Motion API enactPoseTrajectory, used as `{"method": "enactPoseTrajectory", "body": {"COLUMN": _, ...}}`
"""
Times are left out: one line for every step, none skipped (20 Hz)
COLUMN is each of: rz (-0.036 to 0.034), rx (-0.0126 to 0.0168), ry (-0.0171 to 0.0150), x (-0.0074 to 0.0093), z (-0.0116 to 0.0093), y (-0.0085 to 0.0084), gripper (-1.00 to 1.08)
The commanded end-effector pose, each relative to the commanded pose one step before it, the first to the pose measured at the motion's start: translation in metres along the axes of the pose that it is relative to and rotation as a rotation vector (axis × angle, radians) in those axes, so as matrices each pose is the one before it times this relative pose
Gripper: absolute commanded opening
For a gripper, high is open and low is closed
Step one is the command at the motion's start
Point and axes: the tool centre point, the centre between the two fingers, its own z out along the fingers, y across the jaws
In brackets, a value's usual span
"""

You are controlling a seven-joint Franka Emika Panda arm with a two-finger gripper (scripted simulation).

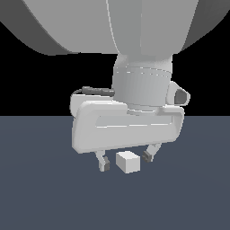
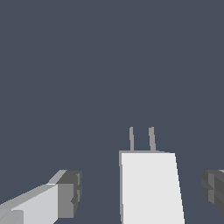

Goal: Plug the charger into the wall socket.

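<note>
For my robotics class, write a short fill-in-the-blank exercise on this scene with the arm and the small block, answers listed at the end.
1. The gripper hangs over the charger with its jaws ____, one finger on each side of it.
2. In the wrist view, ____ thin prongs stick out from the charger's far end.
3. The fingers are ____ touching the charger.
4. The charger rests on the dark ____.

Missing words: open; two; not; floor
</note>
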Motion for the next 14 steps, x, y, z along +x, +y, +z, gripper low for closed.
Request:
{"method": "enactPoseTrajectory", "body": {"rz": -0.00046, "rx": -0.00057, "ry": 0.00114, "x": -0.00015, "z": 0.00213, "y": 0.00020, "gripper": 1.00}}
{"method": "enactPoseTrajectory", "body": {"rz": 0.00000, "rx": 0.00000, "ry": 0.00000, "x": 0.00000, "z": 0.00000, "y": 0.00000, "gripper": -1.00}}
{"method": "enactPoseTrajectory", "body": {"rz": 0.00000, "rx": 0.00000, "ry": 0.00000, "x": 0.00000, "z": 0.00000, "y": 0.00000, "gripper": -1.00}}
{"method": "enactPoseTrajectory", "body": {"rz": 0.00000, "rx": 0.00000, "ry": 0.00000, "x": 0.00000, "z": 0.00000, "y": 0.00000, "gripper": -1.00}}
{"method": "enactPoseTrajectory", "body": {"rz": 0.00000, "rx": 0.00000, "ry": 0.00000, "x": 0.00000, "z": 0.00000, "y": 0.00000, "gripper": -1.00}}
{"method": "enactPoseTrajectory", "body": {"rz": 0.00000, "rx": 0.00000, "ry": 0.00000, "x": 0.00000, "z": 0.00000, "y": 0.00000, "gripper": -1.00}}
{"method": "enactPoseTrajectory", "body": {"rz": 0.00000, "rx": 0.00000, "ry": 0.00000, "x": 0.00000, "z": 0.00000, "y": 0.00000, "gripper": -1.00}}
{"method": "enactPoseTrajectory", "body": {"rz": 0.00000, "rx": 0.00000, "ry": 0.00000, "x": 0.00000, "z": 0.00000, "y": 0.00000, "gripper": -1.00}}
{"method": "enactPoseTrajectory", "body": {"rz": 0.00000, "rx": 0.00000, "ry": 0.00000, "x": 0.00000, "z": 0.00000, "y": 0.00000, "gripper": -1.00}}
{"method": "enactPoseTrajectory", "body": {"rz": 0.00000, "rx": 0.00000, "ry": 0.00000, "x": 0.00000, "z": 0.00000, "y": 0.00000, "gripper": -1.00}}
{"method": "enactPoseTrajectory", "body": {"rz": 0.00000, "rx": 0.00000, "ry": 0.00000, "x": 0.00000, "z": 0.00000, "y": 0.00000, "gripper": -1.00}}
{"method": "enactPoseTrajectory", "body": {"rz": 0.00000, "rx": 0.00000, "ry": 0.00000, "x": 0.00004, "z": -0.00008, "y": 0.00004, "gripper": -1.00}}
{"method": "enactPoseTrajectory", "body": {"rz": 0.00037, "rx": -0.00024, "ry": 0.00021, "x": 0.00022, "z": -0.00018, "y": -0.00014, "gripper": -1.00}}
{"method": "enactPoseTrajectory", "body": {"rz": 0.00183, "rx": -0.00049, "ry": 0.00008, "x": 0.00042, "z": -0.00023, "y": -0.00011, "gripper": -1.00}}
